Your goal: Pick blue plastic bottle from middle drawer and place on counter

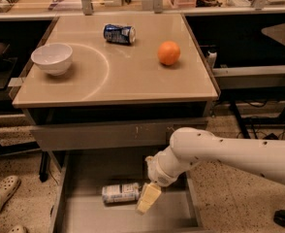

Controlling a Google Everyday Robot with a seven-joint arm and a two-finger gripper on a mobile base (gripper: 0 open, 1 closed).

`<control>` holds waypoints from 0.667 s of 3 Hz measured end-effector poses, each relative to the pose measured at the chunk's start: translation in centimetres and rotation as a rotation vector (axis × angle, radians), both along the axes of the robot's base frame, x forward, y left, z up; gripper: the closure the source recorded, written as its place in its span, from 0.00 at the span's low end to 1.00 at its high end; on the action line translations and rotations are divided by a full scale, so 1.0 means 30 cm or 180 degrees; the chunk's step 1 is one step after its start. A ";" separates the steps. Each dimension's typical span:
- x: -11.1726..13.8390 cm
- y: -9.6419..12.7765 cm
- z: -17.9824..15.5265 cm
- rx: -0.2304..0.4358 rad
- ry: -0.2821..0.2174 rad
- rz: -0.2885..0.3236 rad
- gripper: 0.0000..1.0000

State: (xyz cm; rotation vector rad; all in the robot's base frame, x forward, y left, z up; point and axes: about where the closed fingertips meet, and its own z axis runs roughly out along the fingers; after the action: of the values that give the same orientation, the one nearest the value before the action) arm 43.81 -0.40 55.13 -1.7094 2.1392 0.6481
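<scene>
The blue plastic bottle (120, 192) lies on its side on the grey floor of the open middle drawer (89, 217), cap end to the right. My gripper (148, 198) reaches down into the drawer from the right on a white arm and hangs just right of the bottle's end, close to touching it. The beige counter (133, 76) with its pale arc sits above the drawer.
On the counter stand a white bowl (52, 58) at the left, a dark blue soda can (119, 34) lying at the back and an orange (169, 53) at the right. The upper drawer front (103, 134) overhangs the open drawer. A shoe (0, 198) lies on the floor at the left.
</scene>
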 end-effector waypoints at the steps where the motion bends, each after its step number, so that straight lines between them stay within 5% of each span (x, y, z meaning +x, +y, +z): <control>1: 0.007 0.053 -0.084 0.0176 0.0039 0.0086 0.00; 2: 0.037 0.152 -0.203 0.0336 0.0020 0.0259 0.00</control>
State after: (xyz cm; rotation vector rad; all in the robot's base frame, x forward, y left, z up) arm 44.93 4.16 49.06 -1.7471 2.0106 0.7754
